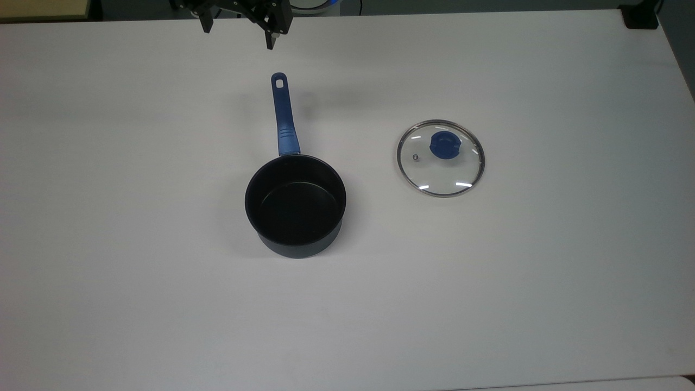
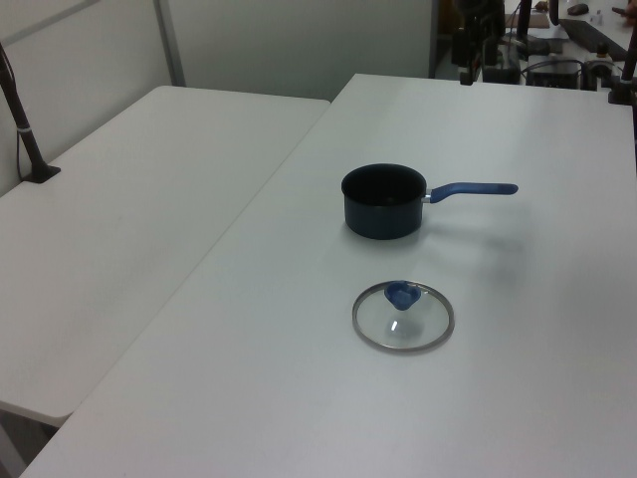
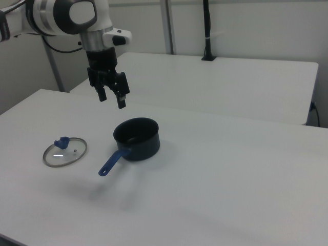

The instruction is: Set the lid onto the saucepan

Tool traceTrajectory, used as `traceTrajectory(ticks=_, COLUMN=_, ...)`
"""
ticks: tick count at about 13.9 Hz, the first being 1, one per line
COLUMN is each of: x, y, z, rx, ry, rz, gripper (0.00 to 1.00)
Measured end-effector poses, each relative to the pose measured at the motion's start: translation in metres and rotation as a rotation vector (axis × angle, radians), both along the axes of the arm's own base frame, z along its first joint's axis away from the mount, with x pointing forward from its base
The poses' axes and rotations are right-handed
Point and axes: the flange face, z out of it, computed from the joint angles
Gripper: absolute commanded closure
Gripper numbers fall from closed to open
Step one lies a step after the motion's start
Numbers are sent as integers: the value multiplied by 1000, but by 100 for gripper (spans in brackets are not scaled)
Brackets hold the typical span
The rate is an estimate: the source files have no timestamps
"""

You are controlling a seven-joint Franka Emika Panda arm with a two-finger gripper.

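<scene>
**Saucepan and glass lid sitting apart, gripper up in the air**

So here's the setup. The saucepan [image 1: 296,205] sits near the middle of a plain white table [image 1: 543,298] with a smooth matte top. It's a small round pan, black and slightly glossy inside, with a dark grey-blue wall. Its long blue handle [image 1: 283,117] looks like moulded plastic with ribbed grip lines near the pan, plus a hanging hole at the far end. In the top view the handle points straight up toward the frame's top edge.

The lid [image 1: 441,158] lies flat on the table to the top view's right of the pan, well apart from it and not touching. It's a round clear glass disc with a thin shiny metal rim, a chunky blue knob [image 1: 445,145] in the centre and a tiny metal steam vent [image 1: 415,157] near the edge. You can see the white tabletop straight through the glass.

The gripper [image 3: 111,97] is black and angular, hanging off a white arm with rounded joints [image 3: 66,15]. It hovers in the air above the table, up beyond the handle's end in the top view. Its two fingers [image 3: 122,100] are spread wide with nothing between them.

A second white table [image 2: 119,229] butts up alongside in the left view.
</scene>
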Motion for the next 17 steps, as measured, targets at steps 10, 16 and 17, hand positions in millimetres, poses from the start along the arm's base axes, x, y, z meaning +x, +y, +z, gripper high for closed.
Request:
traceTrajectory(ticks=10, x=9, y=6, z=-13, rx=50, ry=9, rz=3, gripper=0)
traceTrajectory(ticks=16, x=30, y=89, z=-45, rx=57, ry=29, rz=100, gripper=0)
traceTrajectory(ticks=17, x=30, y=108, z=-47, rx=59, ry=24, rz=109, gripper=0)
